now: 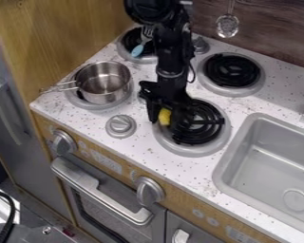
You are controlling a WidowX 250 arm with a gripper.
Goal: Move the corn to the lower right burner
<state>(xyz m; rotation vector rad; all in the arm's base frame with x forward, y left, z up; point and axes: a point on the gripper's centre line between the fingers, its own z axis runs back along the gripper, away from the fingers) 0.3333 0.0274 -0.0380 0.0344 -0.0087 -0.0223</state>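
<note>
The black gripper [163, 117] hangs over the left edge of the lower right burner [197, 124], a black coil in a grey ring. Between its fingers is the yellow corn [164, 116], and the gripper is shut on it. Part of the corn is hidden by the gripper. Whether the corn touches the burner I cannot tell.
A steel pot [104, 81] sits on the lower left burner, its handle pointing left. A grey knob [121, 126] stands left of the gripper. Behind are the upper right burner [231, 70] and a blue-handled utensil [139, 49]. The sink [224, 174] lies at right.
</note>
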